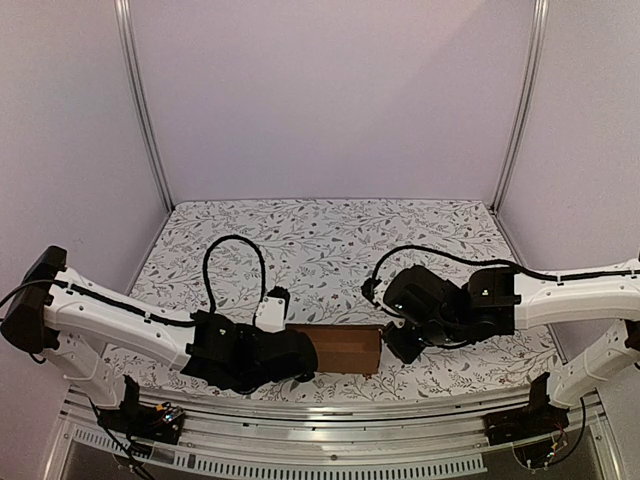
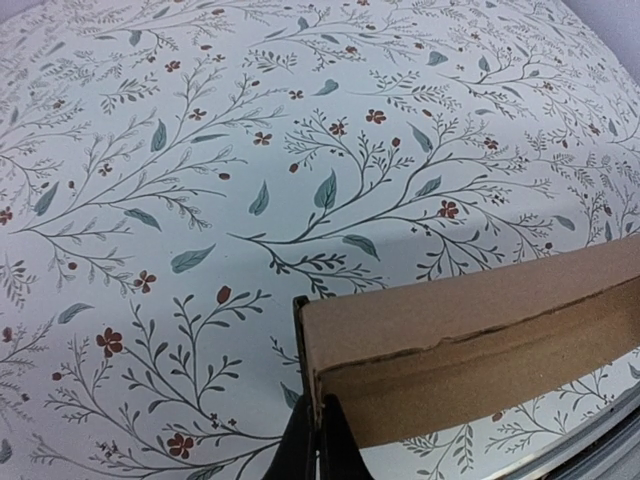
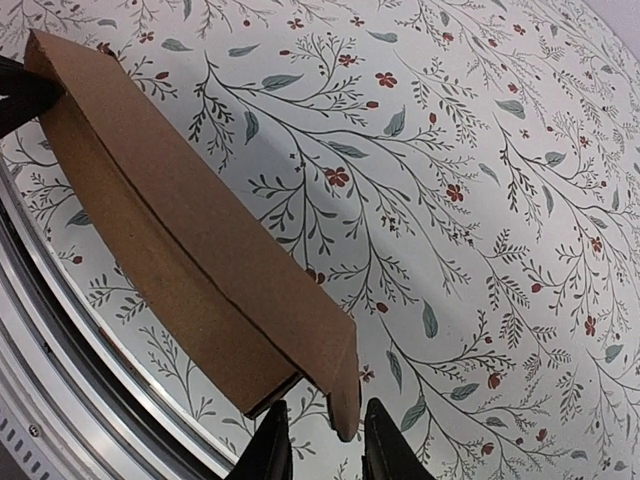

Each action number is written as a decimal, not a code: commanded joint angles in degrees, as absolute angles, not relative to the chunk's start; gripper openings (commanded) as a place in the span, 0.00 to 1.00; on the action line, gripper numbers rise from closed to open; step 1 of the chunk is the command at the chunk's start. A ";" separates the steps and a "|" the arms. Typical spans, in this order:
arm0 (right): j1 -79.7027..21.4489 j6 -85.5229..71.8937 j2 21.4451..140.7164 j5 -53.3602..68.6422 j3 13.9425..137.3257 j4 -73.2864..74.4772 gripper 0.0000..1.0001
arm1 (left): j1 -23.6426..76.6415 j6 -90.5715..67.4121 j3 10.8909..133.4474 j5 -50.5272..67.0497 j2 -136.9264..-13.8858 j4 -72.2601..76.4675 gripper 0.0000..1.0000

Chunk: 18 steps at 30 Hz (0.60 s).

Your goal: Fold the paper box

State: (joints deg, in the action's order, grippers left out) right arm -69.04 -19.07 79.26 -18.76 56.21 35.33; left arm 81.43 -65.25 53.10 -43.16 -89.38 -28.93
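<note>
The paper box [image 1: 345,350] is a small long brown cardboard box lying crosswise near the table's front edge. My left gripper [image 1: 300,360] is at its left end. In the left wrist view that gripper [image 2: 320,440] is shut on the thin end wall of the box [image 2: 480,320]. My right gripper [image 1: 395,345] is at the right end. In the right wrist view the box [image 3: 180,220] has a loose end flap [image 3: 345,390] hanging between the fingers of that gripper [image 3: 328,450]. A gap shows on each side of the flap, so the jaws are narrow but open.
A floral cloth [image 1: 320,240] covers the table. A metal rail [image 1: 330,410] runs along the near edge just in front of the box. Upright frame posts [image 1: 140,100] and pale walls close in the back and sides.
</note>
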 commanded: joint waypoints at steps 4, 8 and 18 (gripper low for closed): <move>-68.68 -19.45 81.41 -21.98 58.17 39.34 0.20 | 82.79 -66.01 53.07 -41.57 -90.67 -33.06 0.00; -68.71 -20.08 81.88 -22.02 57.92 40.30 0.18 | 82.88 -66.01 53.25 -41.58 -90.83 -33.09 0.00; -68.69 -20.87 81.76 -19.65 57.73 40.02 0.09 | 82.98 -66.09 53.48 -41.75 -90.96 -33.09 0.00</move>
State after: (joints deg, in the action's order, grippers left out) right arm -68.95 -19.88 81.23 -20.60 56.75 39.48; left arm 81.69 -65.47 53.30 -43.97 -89.38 -29.71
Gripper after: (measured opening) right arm 0.105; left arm 0.005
